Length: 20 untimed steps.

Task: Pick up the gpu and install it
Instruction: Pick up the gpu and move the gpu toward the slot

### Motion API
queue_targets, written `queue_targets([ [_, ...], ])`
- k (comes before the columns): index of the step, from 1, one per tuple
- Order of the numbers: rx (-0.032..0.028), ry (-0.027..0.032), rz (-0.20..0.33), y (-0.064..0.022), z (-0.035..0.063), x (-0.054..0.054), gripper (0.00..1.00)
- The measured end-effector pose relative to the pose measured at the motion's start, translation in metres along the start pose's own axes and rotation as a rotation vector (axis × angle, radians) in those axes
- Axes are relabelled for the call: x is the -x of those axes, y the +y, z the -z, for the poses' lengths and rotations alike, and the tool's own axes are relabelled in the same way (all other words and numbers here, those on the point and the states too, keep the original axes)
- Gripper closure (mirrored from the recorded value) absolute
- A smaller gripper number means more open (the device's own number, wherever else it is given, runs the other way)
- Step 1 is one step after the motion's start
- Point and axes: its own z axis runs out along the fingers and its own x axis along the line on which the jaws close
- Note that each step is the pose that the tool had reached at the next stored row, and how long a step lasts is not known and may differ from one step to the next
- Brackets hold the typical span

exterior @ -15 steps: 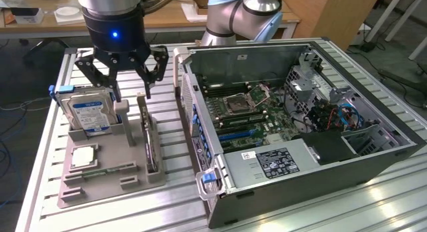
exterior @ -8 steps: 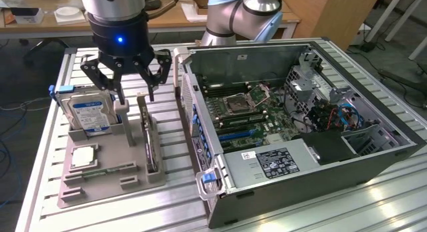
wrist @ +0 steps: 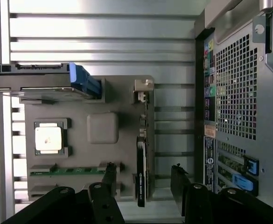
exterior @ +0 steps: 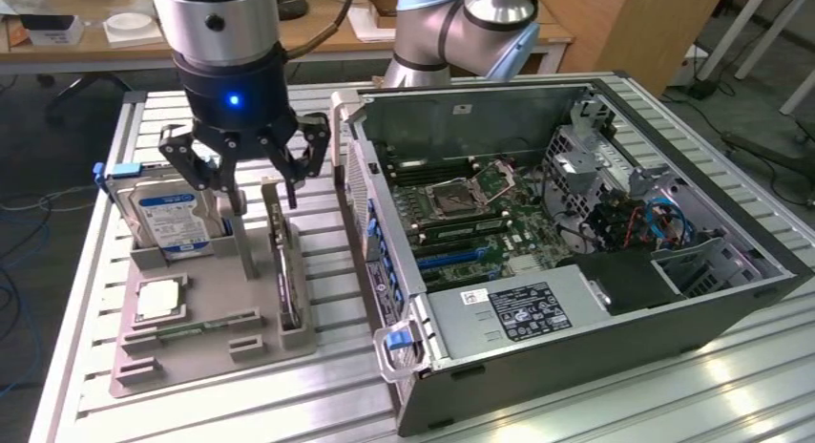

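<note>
Grey plastic tray [exterior: 191, 357] on the slatted table [exterior: 319, 405] holds four parts: one hard drive [exterior: 172, 223], one CPU [exterior: 159, 298], one memory stick [exterior: 204, 324] and one gpu [exterior: 285, 271]. The gpu stands on edge in the slot along the tray's side nearest the one open case [exterior: 574, 357], which lies at the exterior view's right. The gripper [exterior: 255, 190] hangs just above the gpu with its two fingers [wrist: 109, 175] spread wide, one to each side of the card and clear of it, holding nothing. Inside the case one motherboard [exterior: 484, 214] lies exposed.
</note>
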Motion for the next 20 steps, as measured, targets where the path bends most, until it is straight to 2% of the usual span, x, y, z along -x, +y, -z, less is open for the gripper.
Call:
queue_targets([
  [9,0.0004,0.0000,0.000,-0.0100,-0.0159,0.000,0.41],
  [14,0.0010,0.0014,0.031,-0.0105,-0.0232,0.002,0.41],
  [20,0.0013,0.0017,0.036,-0.0110,-0.0339,0.002,0.41],
])
